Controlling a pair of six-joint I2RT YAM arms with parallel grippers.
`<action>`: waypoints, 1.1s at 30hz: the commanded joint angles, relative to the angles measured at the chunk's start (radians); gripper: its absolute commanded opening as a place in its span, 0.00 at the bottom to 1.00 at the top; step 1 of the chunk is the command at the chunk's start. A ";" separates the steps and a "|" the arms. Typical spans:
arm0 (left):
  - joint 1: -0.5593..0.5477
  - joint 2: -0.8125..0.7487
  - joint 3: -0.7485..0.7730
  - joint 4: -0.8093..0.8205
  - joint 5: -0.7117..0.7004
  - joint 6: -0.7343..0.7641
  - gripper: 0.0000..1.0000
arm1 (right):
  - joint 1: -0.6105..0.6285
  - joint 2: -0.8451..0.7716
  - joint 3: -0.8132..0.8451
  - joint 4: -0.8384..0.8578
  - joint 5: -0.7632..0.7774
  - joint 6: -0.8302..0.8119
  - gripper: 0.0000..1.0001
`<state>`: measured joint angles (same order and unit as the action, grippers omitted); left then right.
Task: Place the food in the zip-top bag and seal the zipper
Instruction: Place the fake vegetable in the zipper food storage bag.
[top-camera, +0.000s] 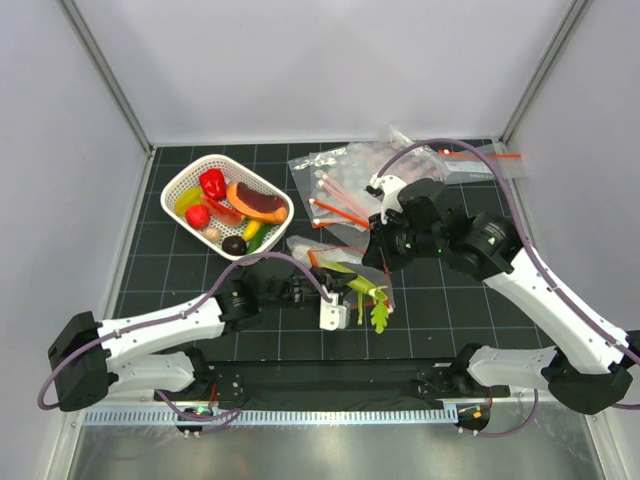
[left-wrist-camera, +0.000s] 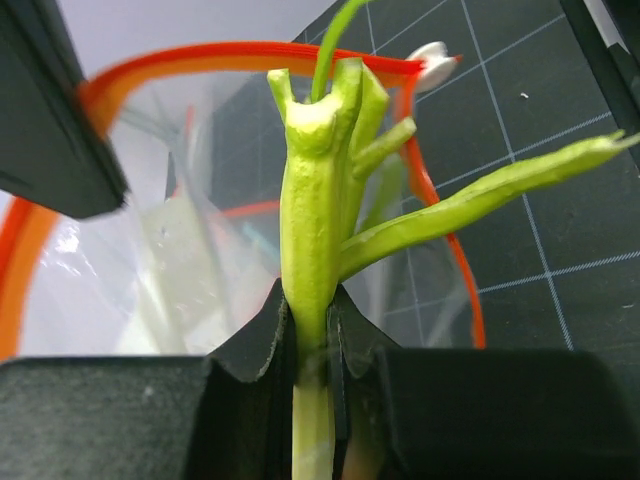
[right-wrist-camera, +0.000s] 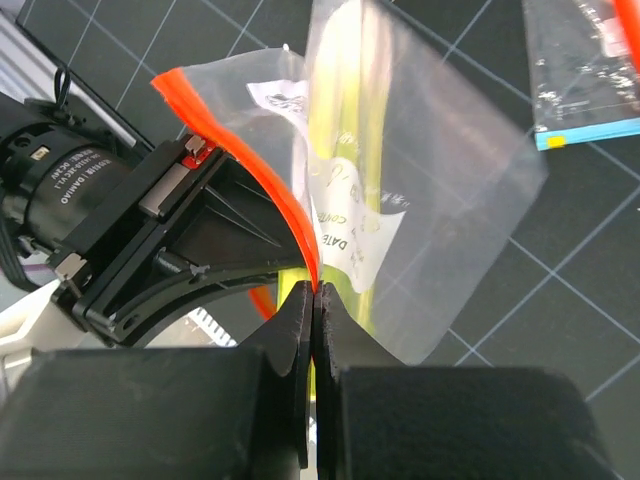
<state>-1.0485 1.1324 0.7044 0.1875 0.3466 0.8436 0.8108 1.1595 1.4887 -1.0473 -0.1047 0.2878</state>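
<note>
My left gripper (left-wrist-camera: 310, 322) is shut on the long green-and-white leafy stalk (left-wrist-camera: 318, 190) and holds its cut end at the open mouth of the zip-top bag (left-wrist-camera: 170, 260). The orange-red zipper (left-wrist-camera: 240, 50) arches around the stalk. My right gripper (right-wrist-camera: 315, 292) is shut on the zipper (right-wrist-camera: 255, 170) and holds the clear bag (right-wrist-camera: 440, 170) up; the stalk shows green through it. In the top view the two grippers (top-camera: 345, 290) (top-camera: 375, 255) meet at the bag (top-camera: 315, 250) mid-table. A reddish wedge (top-camera: 255, 203) and a small red fruit (top-camera: 197, 215) lie in the basket.
The white slotted basket (top-camera: 178, 180) stands at the back left with several toy foods. A pile of other clear bags (top-camera: 345, 180) lies behind my right arm, with more at the back right (top-camera: 480, 160). One of them shows in the right wrist view (right-wrist-camera: 580, 70).
</note>
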 joint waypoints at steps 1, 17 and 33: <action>0.010 -0.026 0.044 0.024 -0.047 -0.075 0.06 | 0.016 0.008 -0.028 0.078 -0.062 0.010 0.01; 0.010 0.266 0.333 -0.410 -0.064 -0.086 0.00 | 0.053 -0.043 0.031 0.130 0.017 0.111 0.01; 0.007 0.315 0.391 -0.476 -0.050 -0.115 0.00 | 0.002 -0.080 -0.004 0.191 0.119 0.192 0.01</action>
<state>-1.0458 1.4277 1.0519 -0.2089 0.3344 0.7547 0.8268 1.1091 1.4696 -0.9646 0.0216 0.4488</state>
